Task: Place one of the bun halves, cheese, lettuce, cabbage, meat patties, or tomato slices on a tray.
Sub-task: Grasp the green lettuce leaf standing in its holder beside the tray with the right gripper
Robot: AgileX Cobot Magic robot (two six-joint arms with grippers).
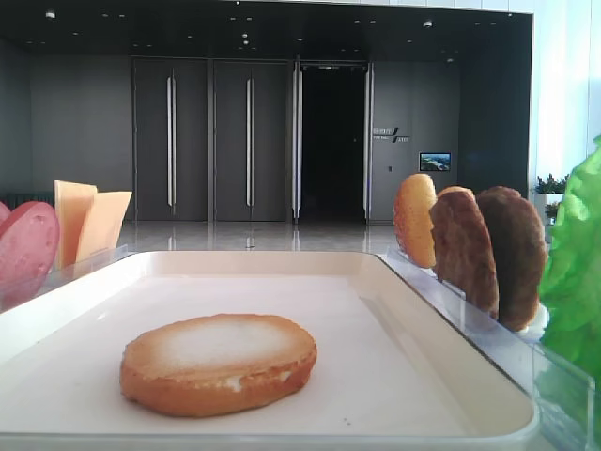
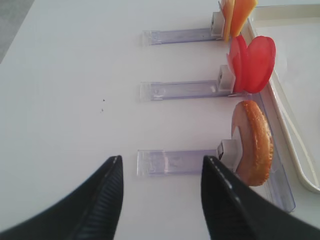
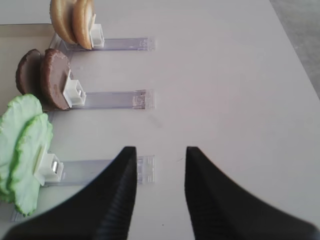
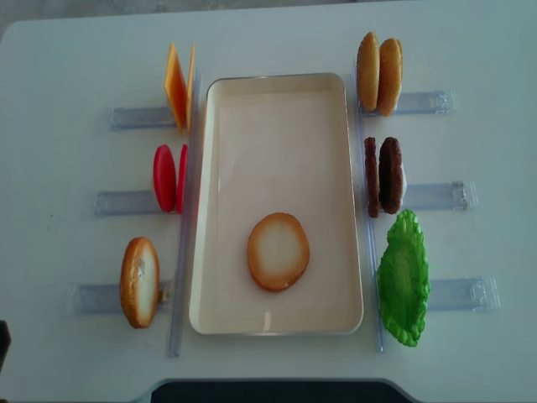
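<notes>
A cream tray [image 4: 277,78] lies mid-table with one bun half [image 4: 278,251] [image 1: 218,364] flat on it, pale face up. Another bun half [image 2: 255,142] stands in the near left rack, and two more [image 3: 75,20] in the far right rack. Cheese [image 2: 235,15] and tomato slices [image 2: 252,62] stand on the left, meat patties [image 3: 47,77] and lettuce [image 3: 22,150] on the right. Cabbage is out of view. My right gripper [image 3: 160,148] hangs open over bare table beside the lettuce rack. My left gripper [image 2: 161,158] is open above the bun rack's end, holding nothing.
Clear plastic racks [image 4: 436,293] stick out from both long sides of the tray toward the table edges. White table [image 3: 240,90] lies right of the right racks and left of the left racks [image 2: 60,75]. A dark base [image 4: 268,393] sits at the near edge.
</notes>
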